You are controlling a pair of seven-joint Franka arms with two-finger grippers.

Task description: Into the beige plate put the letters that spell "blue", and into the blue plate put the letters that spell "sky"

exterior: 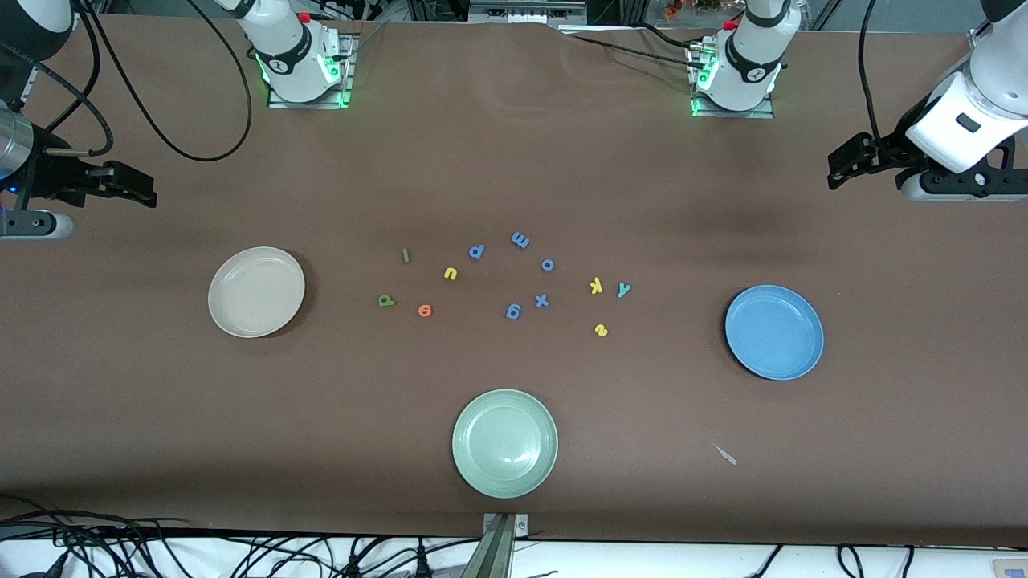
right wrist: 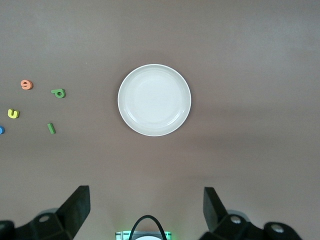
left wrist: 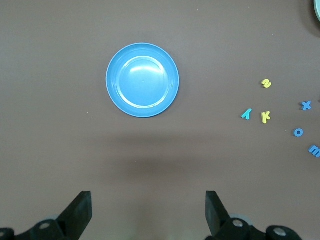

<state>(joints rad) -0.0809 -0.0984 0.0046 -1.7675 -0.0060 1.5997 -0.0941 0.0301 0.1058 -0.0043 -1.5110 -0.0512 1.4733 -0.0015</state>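
Nearest the camera sits a pale green plate. Farther back, small foam letters lie flat between the beige plate and blue plate; the thin green l bar seems to run nearly lengthwise toward the bases. Left gripper and right gripper hang wide apart and empty, over bare table at each end.

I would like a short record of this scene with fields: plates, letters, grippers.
beige plate: empty, toward the right arm's end
blue plate: empty, toward the left arm's end
green plate: empty, nearest the front camera
letters: all twelve loose on the table, none in a plate
left gripper: open, holding nothing
right gripper: open, holding nothing
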